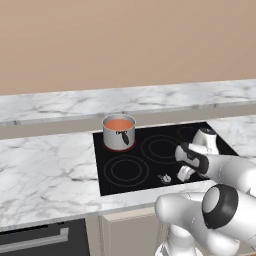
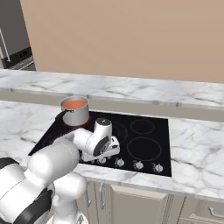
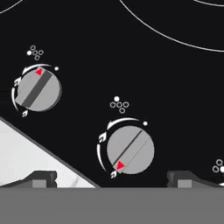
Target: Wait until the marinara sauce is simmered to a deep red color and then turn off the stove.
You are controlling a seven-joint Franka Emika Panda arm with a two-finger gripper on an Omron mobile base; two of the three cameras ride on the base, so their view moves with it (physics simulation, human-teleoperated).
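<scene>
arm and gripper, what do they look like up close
The arm has glossy white rounded shells with dark bands at the joints, and a round grey cap sits on one joint. The gripper has a white body and two small dark, blocky finger tips. No cables are visible.

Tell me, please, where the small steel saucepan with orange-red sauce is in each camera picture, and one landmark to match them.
Left base view: small steel saucepan at the upper left of centre, on the far left burner of the flat black glass cooktop.
Right base view: upper left, on the cooktop's far left corner.
Hand view: two silver knobs; no saucepan here.
Shared landmark: the black cooktop.
</scene>
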